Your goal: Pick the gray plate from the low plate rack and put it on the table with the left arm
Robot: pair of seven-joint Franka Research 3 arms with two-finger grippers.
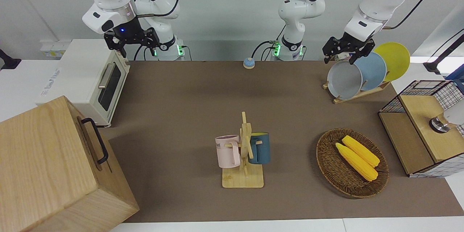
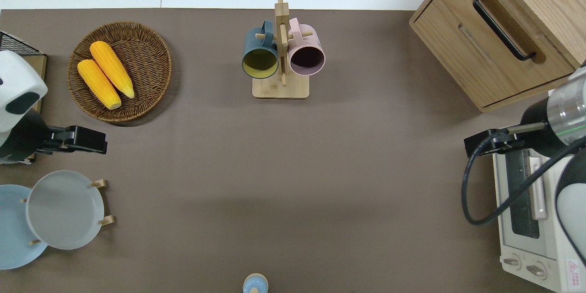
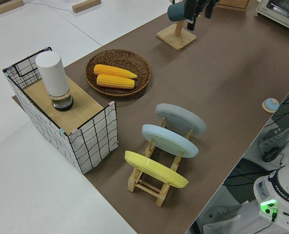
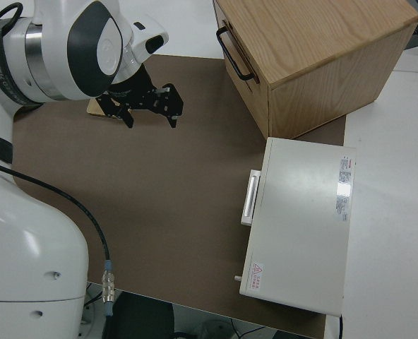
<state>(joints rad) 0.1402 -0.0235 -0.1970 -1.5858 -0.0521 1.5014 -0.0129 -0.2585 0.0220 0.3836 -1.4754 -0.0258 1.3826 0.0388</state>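
Note:
The gray plate [image 1: 344,79] [image 2: 64,210] [image 3: 180,118] leans in the low plate rack [image 1: 357,94] [image 3: 149,183] at the left arm's end of the table [image 1: 181,90]. It fills the rack's slot nearest the table's middle. My left gripper [image 1: 340,55] [image 2: 101,141] hangs open in the air. It is over the mat between the gray plate's rim and the wicker basket, and it touches nothing. My right gripper [image 1: 132,45] [image 4: 151,113] is parked and open.
A light-blue plate [image 1: 373,70] and a yellow plate [image 1: 395,58] stand in the same rack. A wicker basket [image 2: 151,55] with two corn cobs, a mug stand [image 2: 280,87] with two mugs, a wire-and-wood box [image 1: 420,141], a toaster oven [image 1: 92,79], a wooden cabinet [image 1: 47,166] and a small bell [image 1: 248,63] stand around.

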